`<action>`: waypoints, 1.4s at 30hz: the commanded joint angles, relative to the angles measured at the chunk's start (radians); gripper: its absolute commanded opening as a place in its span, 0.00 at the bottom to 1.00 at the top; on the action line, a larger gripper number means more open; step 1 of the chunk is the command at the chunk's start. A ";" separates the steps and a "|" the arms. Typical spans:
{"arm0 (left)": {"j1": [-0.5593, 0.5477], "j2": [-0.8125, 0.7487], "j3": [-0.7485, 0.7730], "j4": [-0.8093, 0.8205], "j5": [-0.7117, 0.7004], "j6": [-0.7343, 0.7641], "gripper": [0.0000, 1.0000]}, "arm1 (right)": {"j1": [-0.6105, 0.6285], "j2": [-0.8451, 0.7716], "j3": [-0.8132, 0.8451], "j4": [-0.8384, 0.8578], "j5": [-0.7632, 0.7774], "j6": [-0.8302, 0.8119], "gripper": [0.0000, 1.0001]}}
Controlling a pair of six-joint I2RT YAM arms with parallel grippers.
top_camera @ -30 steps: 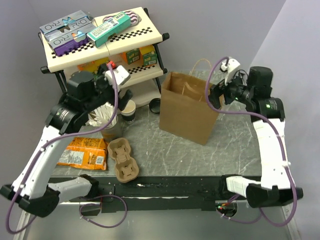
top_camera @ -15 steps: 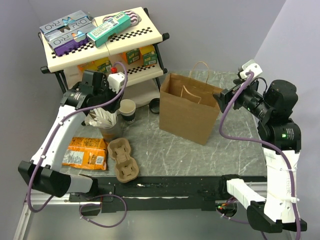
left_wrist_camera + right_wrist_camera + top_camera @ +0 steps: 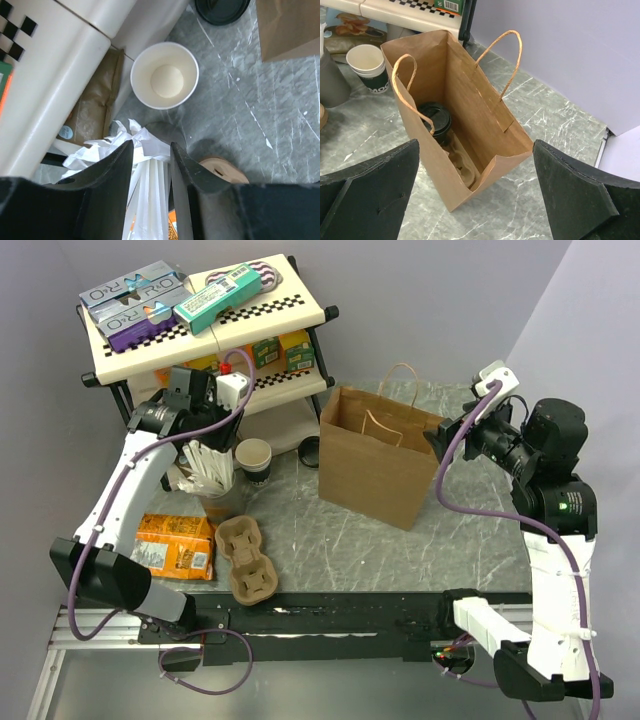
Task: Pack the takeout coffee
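Observation:
The takeout coffee (image 3: 434, 117), a cup with a black lid, stands inside the open brown paper bag (image 3: 375, 460) on a pulp carrier (image 3: 465, 165). My right gripper (image 3: 476, 146) hovers above the bag's right end with its jaws wide apart and nothing between them. My left gripper (image 3: 151, 145) hangs over the cup of white sticks (image 3: 205, 472), in front of the shelf. Its jaws are partly closed, and white sticks (image 3: 150, 190) show between them. Whether they are pinched is unclear. A lidless paper cup (image 3: 165, 75) stands beyond the sticks, and a loose black lid (image 3: 310, 450) lies near the bag.
A three-tier white cart (image 3: 200, 320) with boxes stands at the back left. A second brown pulp carrier (image 3: 248, 558) and an orange snack packet (image 3: 170, 545) lie at the front left. A brown packet (image 3: 92, 107) sits on the cart's bottom tier.
My left arm has lowered onto the stick cup, its jaws narrowing. My right arm rose and swung right early on, then held still.

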 commanded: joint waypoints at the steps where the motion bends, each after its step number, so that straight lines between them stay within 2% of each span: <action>1: 0.004 -0.001 0.028 -0.034 -0.022 -0.027 0.39 | -0.005 0.002 0.017 0.005 0.003 -0.002 1.00; 3: 0.004 -0.010 0.021 -0.040 -0.010 -0.030 0.38 | -0.005 0.002 0.014 0.008 0.003 -0.004 1.00; 4: 0.006 -0.012 0.011 -0.040 -0.011 -0.031 0.33 | -0.005 0.005 0.012 0.008 0.005 -0.007 1.00; 14: 0.006 0.026 0.016 -0.040 0.003 -0.036 0.30 | -0.003 0.021 0.012 0.020 -0.001 -0.008 1.00; 15: 0.006 0.028 0.017 -0.042 0.003 -0.036 0.23 | -0.005 0.021 0.012 0.021 0.002 -0.013 1.00; 26: 0.004 0.035 0.010 -0.043 0.018 -0.025 0.21 | -0.005 0.022 0.001 0.037 0.006 -0.015 1.00; 28: 0.006 0.032 0.016 -0.043 0.027 -0.025 0.07 | -0.005 0.025 0.001 0.035 0.006 -0.015 1.00; 30: 0.006 0.025 0.019 -0.040 0.047 -0.024 0.01 | -0.003 0.027 0.003 0.037 0.006 -0.015 1.00; 35: 0.006 0.000 0.019 -0.042 0.075 -0.013 0.01 | -0.005 0.038 0.018 0.035 0.009 -0.016 1.00; 42: 0.006 -0.095 0.122 -0.101 0.134 0.042 0.01 | -0.005 0.068 0.078 -0.001 0.026 -0.010 1.00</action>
